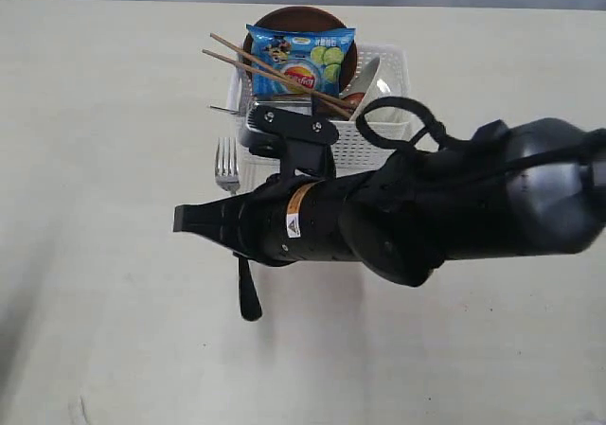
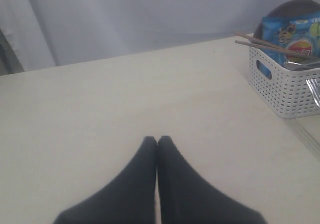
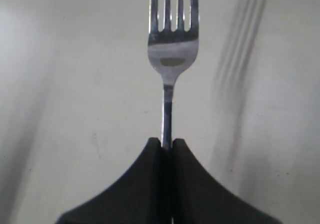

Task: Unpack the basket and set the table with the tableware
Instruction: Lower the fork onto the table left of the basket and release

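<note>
My right gripper (image 3: 167, 143) is shut on the neck of a steel fork (image 3: 172, 49), whose tines point away from the fingers over the pale table (image 3: 75, 84). From the exterior, the fork's tines (image 1: 225, 165) show just left of the white basket (image 1: 379, 139), above my right arm. The basket holds brown chopsticks (image 1: 275, 70), a dark brown plate (image 1: 295, 16) and an off-white bowl (image 1: 383, 82). My left gripper (image 2: 157, 139) is shut and empty, over the table, well away from the basket (image 2: 280, 89).
A blue crisp bag (image 1: 303, 61) lies on top in the basket, under the chopsticks. My right arm (image 1: 426, 212) reaches across in front of the basket and hides part of its front wall. A dark slim piece (image 1: 248, 292) shows below the arm.
</note>
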You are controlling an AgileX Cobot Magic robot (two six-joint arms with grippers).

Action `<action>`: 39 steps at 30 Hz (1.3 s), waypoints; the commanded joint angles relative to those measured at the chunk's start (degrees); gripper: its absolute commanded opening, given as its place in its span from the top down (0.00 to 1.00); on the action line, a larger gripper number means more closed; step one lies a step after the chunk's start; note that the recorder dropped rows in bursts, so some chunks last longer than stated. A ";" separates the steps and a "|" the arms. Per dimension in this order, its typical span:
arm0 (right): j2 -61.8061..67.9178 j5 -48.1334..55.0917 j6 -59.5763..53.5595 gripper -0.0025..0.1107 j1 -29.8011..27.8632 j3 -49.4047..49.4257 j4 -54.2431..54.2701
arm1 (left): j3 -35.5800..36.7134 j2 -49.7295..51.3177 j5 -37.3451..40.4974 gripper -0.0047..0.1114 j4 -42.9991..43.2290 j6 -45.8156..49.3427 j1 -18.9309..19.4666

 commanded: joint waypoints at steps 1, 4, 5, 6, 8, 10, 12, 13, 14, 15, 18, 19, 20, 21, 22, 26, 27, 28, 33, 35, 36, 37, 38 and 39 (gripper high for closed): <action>3.45 -2.41 0.57 0.98 0.13 -0.11 -0.16 | 0.16 -0.22 -0.03 0.96 -0.49 -0.02 0.14; 4.91 -4.00 1.38 0.98 0.13 -0.11 1.06 | 0.16 -0.22 -0.03 0.96 -0.49 -0.02 0.14; 5.23 -4.23 2.09 0.98 0.13 -0.11 1.72 | 0.16 -0.22 -0.03 0.96 -0.49 -0.02 0.14; 5.65 -4.23 2.51 0.98 0.13 -0.23 2.13 | 0.16 -0.22 -0.03 0.96 -0.49 -0.02 0.14; 6.09 -3.89 2.85 0.98 0.13 -0.23 2.14 | 0.16 -0.22 -0.03 0.96 -0.49 -0.02 0.14; 6.67 -3.56 2.85 0.98 0.13 -0.23 2.14 | 0.16 -0.22 -0.03 0.96 -0.49 -0.02 0.14; 7.25 -3.29 2.85 0.98 0.13 -0.23 2.14 | 0.16 -0.22 -0.03 0.96 -0.49 -0.02 0.14; 7.38 -3.29 2.85 0.98 0.13 -0.23 2.14 | 0.16 -0.22 -0.03 0.96 -0.49 -0.02 0.14; 7.38 -3.29 2.85 0.98 0.13 -0.23 2.14 | 0.16 -0.22 -0.03 0.96 -0.49 -0.02 0.14; 7.38 -3.29 2.85 0.98 0.13 -0.23 2.14 | 0.16 -0.22 -0.03 0.96 -0.49 -0.02 0.14; 7.36 -2.28 2.85 0.95 0.13 -0.92 2.14 | 0.16 -0.22 -0.03 0.96 -0.49 -0.02 0.14; 7.36 -1.76 2.85 0.91 0.13 -1.28 2.14 | 0.16 -0.22 -0.03 0.96 -0.49 -0.02 0.14; 7.36 -1.15 2.85 0.85 0.13 -1.62 2.14 | 0.16 -0.22 -0.03 0.96 -0.49 -0.02 0.14; 7.36 -0.71 2.85 0.79 0.13 -1.88 2.14 | 0.16 -0.22 -0.03 0.96 -0.49 -0.02 0.14; 7.36 0.02 2.85 0.72 0.13 -2.27 2.14 | 0.16 -0.22 -0.03 0.96 -0.49 -0.02 0.14; 7.36 1.89 2.13 0.61 0.13 -3.43 1.98 | 0.16 -0.22 -0.03 0.96 -0.49 -0.02 0.14; 7.36 2.19 1.25 0.61 0.13 -3.81 1.98 | 0.16 -0.22 -0.03 0.96 -0.49 -0.02 0.14; 7.36 2.84 0.38 0.61 0.13 -4.32 1.98 | 0.16 -0.22 -0.03 0.96 -0.49 -0.02 0.14; 7.15 9.75 -5.51 0.61 -0.11 -9.34 1.73 | 0.16 -0.22 -0.03 0.96 -0.49 -0.02 0.14; 7.15 16.89 -6.76 0.61 -0.55 -13.17 0.50 | 0.16 -0.22 -0.03 0.96 -0.49 -0.02 0.14; 7.15 21.01 -6.76 0.61 -0.71 -15.19 -0.62 | 0.16 -0.22 -0.03 0.96 -0.49 -0.02 0.14; 7.26 25.01 -6.76 0.61 -0.81 -17.19 -2.18 | 0.16 -0.22 -0.03 0.96 -0.49 -0.02 0.14; 7.37 28.19 -6.76 0.61 -0.81 -18.71 -3.21 | 0.16 -0.22 -0.03 0.96 -0.49 -0.02 0.14; 7.49 32.01 -6.76 0.61 -0.81 -20.46 -3.87 | 0.16 -0.22 -0.03 0.96 -0.49 -0.02 0.14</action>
